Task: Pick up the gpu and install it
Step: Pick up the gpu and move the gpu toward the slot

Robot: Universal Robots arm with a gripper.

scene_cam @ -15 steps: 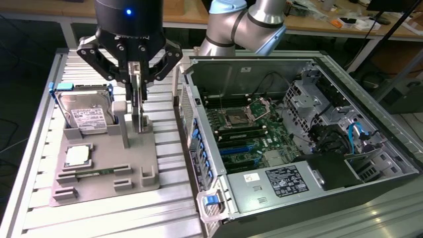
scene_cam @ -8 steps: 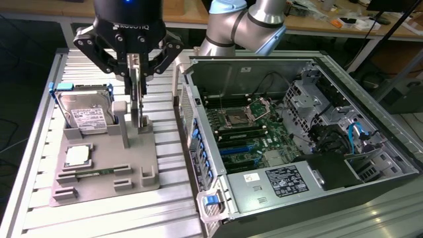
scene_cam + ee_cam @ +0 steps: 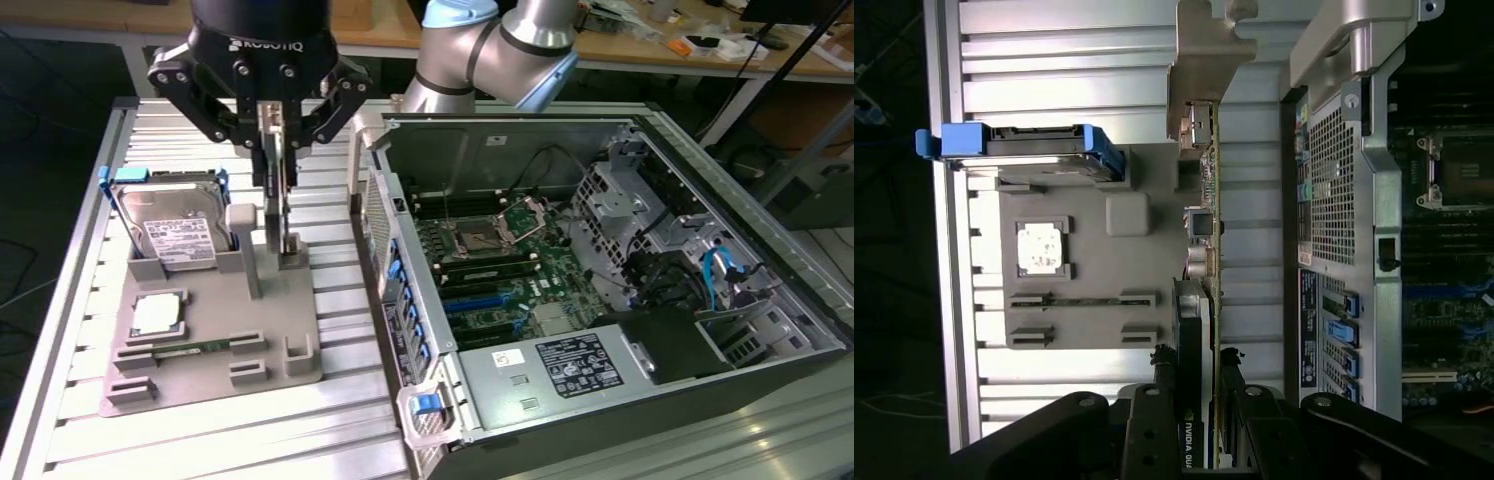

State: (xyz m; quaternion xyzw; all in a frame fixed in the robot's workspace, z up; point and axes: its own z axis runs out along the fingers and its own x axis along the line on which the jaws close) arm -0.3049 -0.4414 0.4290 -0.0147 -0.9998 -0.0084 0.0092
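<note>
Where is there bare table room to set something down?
Free: ribbed table between the grey holder and the exterior view's bottom edge. Crowded: the holder, where the gripper holds the gpu beside the hard drive; narrow strip toward the PC case.

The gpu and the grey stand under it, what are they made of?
The gpu: a thin green edge, like circuit board; its end bracket is shiny silver, likely metal; its cooler looks matte black, plastic or metal, hard to tell. The grey stand: dull, even grey with moulded pockets, probably plastic, perhaps printed.
</note>
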